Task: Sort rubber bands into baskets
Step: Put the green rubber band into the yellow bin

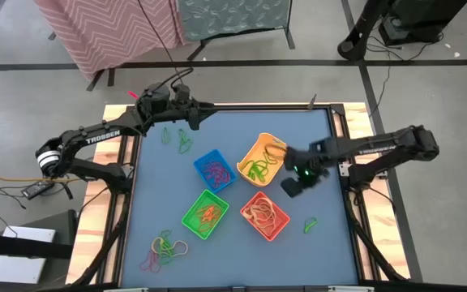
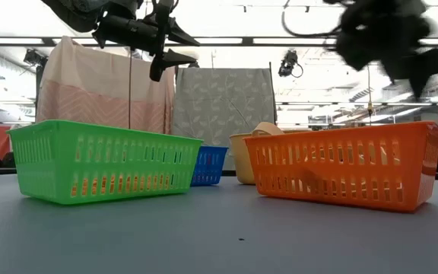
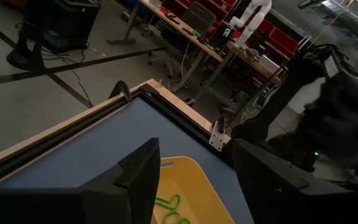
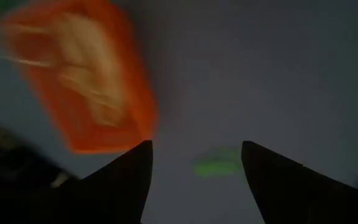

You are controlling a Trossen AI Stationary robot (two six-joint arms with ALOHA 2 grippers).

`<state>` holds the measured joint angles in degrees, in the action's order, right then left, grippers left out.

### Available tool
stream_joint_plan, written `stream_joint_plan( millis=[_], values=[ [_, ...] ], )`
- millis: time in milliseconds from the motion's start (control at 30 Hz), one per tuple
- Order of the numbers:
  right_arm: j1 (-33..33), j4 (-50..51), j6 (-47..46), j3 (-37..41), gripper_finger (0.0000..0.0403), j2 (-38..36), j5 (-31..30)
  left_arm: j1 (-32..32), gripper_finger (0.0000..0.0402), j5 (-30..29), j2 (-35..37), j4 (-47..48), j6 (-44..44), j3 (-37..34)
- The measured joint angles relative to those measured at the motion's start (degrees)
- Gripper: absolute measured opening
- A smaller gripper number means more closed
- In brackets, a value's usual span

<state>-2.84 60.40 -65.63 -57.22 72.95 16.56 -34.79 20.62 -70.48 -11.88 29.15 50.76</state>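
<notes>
Four baskets stand mid-table: blue (image 1: 214, 170), yellow (image 1: 262, 158), green (image 1: 206, 213) and orange (image 1: 264, 216), each with rubber bands inside. Loose rubber bands lie on the table: green ones at the far left (image 1: 177, 139), a mixed heap at the near left (image 1: 164, 250), and one green band (image 1: 310, 223) right of the orange basket. My right gripper (image 1: 292, 186) sweeps open just right of the yellow and orange baskets, pointing steeply down, with nothing between its fingers (image 4: 194, 180). My left gripper (image 1: 191, 122) waits open and raised over the table's far left part (image 3: 197, 180).
Black rails (image 1: 343, 122) edge the blue table top. Open table surface lies along the near edge and at the right (image 1: 323, 251). Behind the table stand draped cloths (image 2: 105, 84) and a patterned screen (image 2: 223, 103).
</notes>
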Motion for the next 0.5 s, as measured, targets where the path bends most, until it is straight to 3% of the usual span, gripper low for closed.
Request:
stream_joint_plan(
  millis=[133,300,500],
  values=[
    [-10.81,3.11,-20.37,1.75,0.0249,0.07,-0.29,0.02,0.0206,-0.13,0.0,0.03,0.02,0.0],
    [-21.22,-5.16,-42.41,8.74,0.0237,0.13,3.43,0.02,0.0206,-0.15,0.0,0.02,-0.16,0.0],
    [-24.84,-10.4,-48.22,16.95,0.0229,0.17,-0.22,0.02,0.0206,-0.2,0.0,-0.26,-0.46,0.0]
  ],
)
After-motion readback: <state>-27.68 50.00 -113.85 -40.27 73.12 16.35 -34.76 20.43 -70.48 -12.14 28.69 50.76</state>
